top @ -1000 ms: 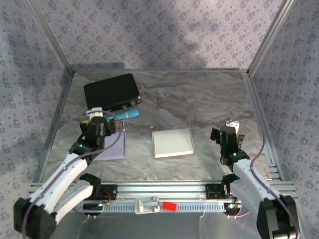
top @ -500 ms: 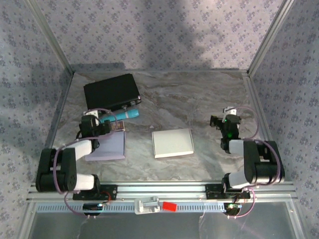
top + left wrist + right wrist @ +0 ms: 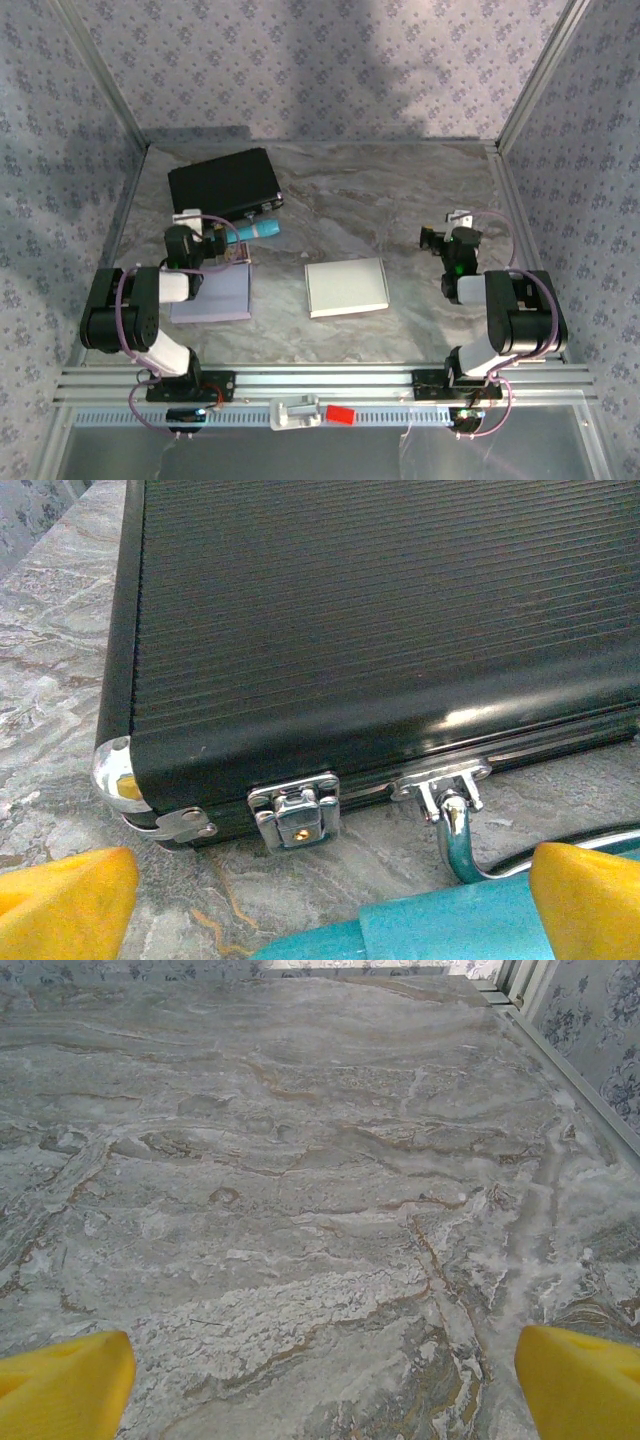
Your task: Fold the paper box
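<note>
Both grippers are open, holding nothing. The white box [image 3: 347, 287] lies flat between them, inward of each pair of fingers and nearer the robot's base, closer to the right gripper [image 3: 320, 1370] than the left gripper [image 3: 320, 905]. It is near square, slightly longer left to right. Its flaps and creases are too small to make out.
</note>
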